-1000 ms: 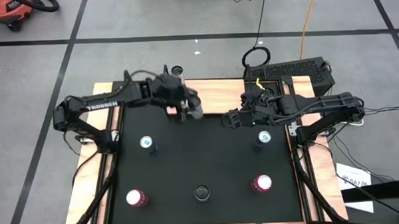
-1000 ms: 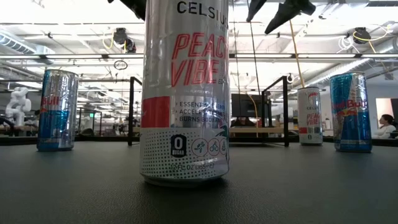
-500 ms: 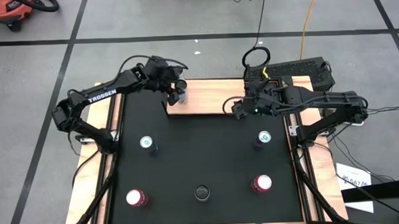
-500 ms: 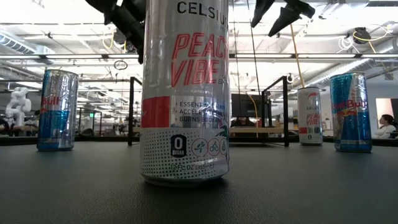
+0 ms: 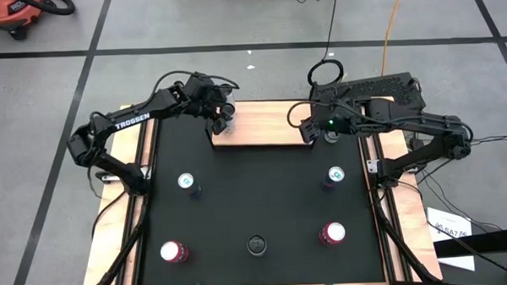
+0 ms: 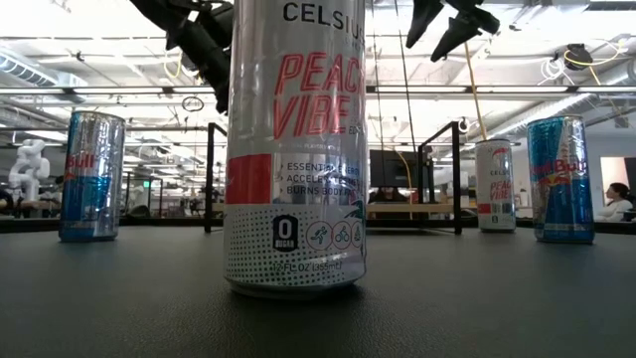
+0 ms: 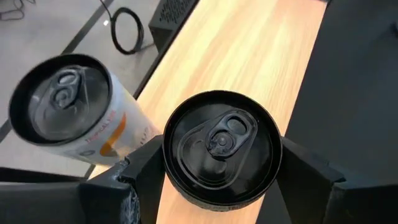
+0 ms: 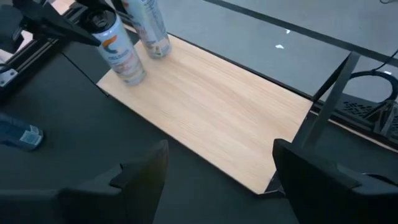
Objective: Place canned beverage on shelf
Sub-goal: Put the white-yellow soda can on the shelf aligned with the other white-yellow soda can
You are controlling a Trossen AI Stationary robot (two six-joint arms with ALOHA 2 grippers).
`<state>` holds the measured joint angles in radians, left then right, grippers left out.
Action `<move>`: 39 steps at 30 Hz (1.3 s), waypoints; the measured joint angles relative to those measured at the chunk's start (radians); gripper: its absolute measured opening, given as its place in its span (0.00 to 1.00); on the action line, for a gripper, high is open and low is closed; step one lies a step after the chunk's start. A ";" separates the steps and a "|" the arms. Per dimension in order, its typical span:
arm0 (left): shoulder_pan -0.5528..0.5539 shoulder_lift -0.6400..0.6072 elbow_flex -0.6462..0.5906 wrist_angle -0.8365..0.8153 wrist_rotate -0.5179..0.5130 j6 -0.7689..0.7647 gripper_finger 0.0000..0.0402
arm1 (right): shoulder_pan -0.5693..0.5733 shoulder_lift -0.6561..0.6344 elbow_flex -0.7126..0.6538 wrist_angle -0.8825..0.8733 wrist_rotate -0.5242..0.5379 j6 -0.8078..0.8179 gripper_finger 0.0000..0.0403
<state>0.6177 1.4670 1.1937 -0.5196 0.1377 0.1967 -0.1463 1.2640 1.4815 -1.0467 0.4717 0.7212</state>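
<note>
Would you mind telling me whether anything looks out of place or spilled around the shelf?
Nothing stands out. The left gripper holds a black-topped can at the shelf's left end, close beside a second can standing there; no spill or dent shows. The right gripper waits open at the shelf's right end.

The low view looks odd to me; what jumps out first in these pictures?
A huge Celsius can fills the low view because it stands right before that camera, at the table's near edge. On the far side, the left pincer holds a black-topped can over the light-wood shelf, beside another can already there. The right pincer waits open at the shelf's other end.
</note>
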 joint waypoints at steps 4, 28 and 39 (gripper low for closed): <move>0.000 -0.002 -0.012 0.008 0.000 -0.005 0.61 | -0.016 -0.001 0.000 0.003 -0.015 -0.013 0.70; -0.015 -0.104 0.007 -0.041 -0.094 -0.245 0.90 | -0.034 -0.001 0.000 0.047 -0.053 -0.010 0.70; -0.075 -0.105 0.007 -0.065 -0.269 -0.330 0.91 | -0.049 0.000 0.000 0.077 -0.051 -0.033 0.70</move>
<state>0.5432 1.3620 1.2011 -0.5842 -0.1316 -0.1335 -0.1955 1.2636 1.4815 -0.9694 0.4206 0.6877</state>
